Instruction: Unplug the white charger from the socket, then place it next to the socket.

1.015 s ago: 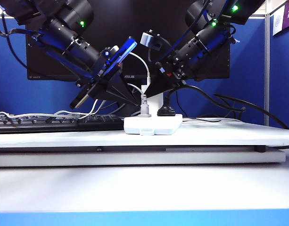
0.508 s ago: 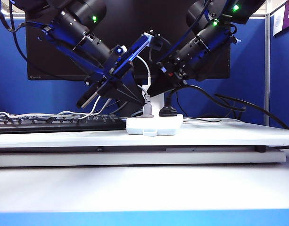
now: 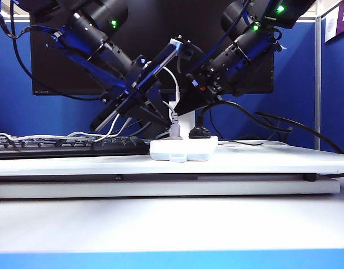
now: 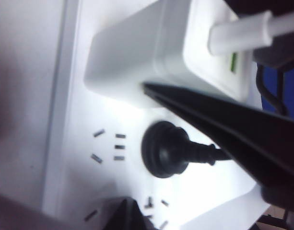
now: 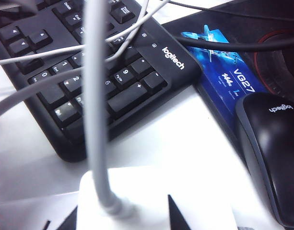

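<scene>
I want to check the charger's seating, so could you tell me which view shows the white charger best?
The left wrist view: the white charger fills it, standing in the socket beside the round black plug. The right wrist view catches only its cable end. In the exterior view the arms hide it.

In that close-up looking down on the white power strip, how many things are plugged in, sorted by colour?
White: 1, the white block charger with its white cable.
Black: 1, the round black plug.
Total: 2, in the flat white power strip.
Left gripper open over the strip, astride the black plug; right gripper at the charger, grip unclear.
</scene>
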